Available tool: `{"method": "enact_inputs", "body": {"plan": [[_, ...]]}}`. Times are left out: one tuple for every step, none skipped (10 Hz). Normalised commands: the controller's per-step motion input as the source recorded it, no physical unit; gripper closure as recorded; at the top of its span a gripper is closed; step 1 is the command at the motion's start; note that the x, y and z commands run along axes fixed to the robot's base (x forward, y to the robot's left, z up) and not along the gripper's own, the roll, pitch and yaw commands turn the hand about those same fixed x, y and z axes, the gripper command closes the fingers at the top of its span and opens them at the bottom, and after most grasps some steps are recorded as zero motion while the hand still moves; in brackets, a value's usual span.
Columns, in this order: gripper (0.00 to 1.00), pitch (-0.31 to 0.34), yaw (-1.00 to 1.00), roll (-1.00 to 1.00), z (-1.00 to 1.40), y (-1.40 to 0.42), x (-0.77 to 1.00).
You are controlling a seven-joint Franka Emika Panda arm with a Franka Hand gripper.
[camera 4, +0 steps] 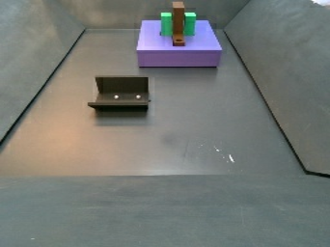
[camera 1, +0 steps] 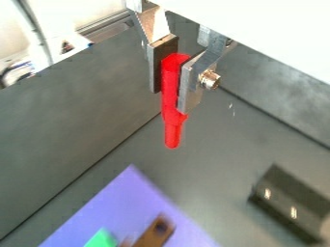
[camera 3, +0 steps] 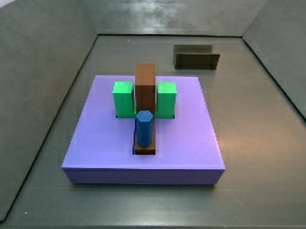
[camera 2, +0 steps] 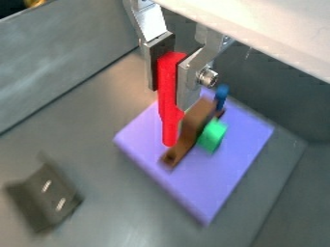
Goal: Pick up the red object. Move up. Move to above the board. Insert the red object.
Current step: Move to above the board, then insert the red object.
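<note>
Floor: dark grey, matte, faintly scuffed, with a few small bright glints on it (camera 4: pixel 213 152). Grey walls (camera 3: pixel 48 80) slope up around it on all sides, forming an open bin.

Landmark: the board (camera 3: pixel 84 143), a lavender-purple slab. In a side view the fixture (camera 4: pixel 122 94) stands on the floor well in front of the board; in a side view it sits well behind the board (camera 3: pixel 198 57), near the far wall. The two are well apart.

On the board: a brown strip (camera 3: pixel 146 85) runs along the middle, with a green block touching it on either side (camera 3: pixel 123 98) (camera 3: pixel 167 98). A blue peg (camera 3: pixel 143 128) stands upright at the near end of the strip.

Arm: neither side view shows the arm or the gripper. In both wrist views the gripper (camera 1: pixel 178 72) (camera 2: pixel 173 68) hangs above the floor, pointing downward. Its silver fingers (camera 1: pixel 203 75) are clamped on the upper part of the red peg (camera 1: pixel 172 106), which hangs upright below the pads, clear of the floor. In a wrist view the red peg (camera 2: pixel 168 101) is lifted over the board (camera 2: pixel 245 159), its lower end well above the brown strip (camera 2: pixel 191 143) and not touching it. In a wrist view the board's corner (camera 1: pixel 123 198) lies below and off to one side.
</note>
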Motion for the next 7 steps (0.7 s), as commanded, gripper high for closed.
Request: {"method": "enact_inputs", "body": {"plan": [[1.00, 0.169, 0.01, 0.03, 0.27, -1.40, 0.57], [1.00, 0.147, 0.01, 0.03, 0.14, -0.71, 0.34], [1.00, 0.121, 0.01, 0.04, 0.08, -0.39, 0.21], [1.00, 0.080, 0.01, 0.04, 0.05, -0.23, 0.13], [1.00, -0.004, 0.00, 0.03, -0.13, 0.01, 0.00], [1.00, -0.021, 0.00, 0.06, -0.40, 0.49, 0.00], [1.00, -0.077, 0.00, 0.08, -0.69, 0.69, 0.01]]}}
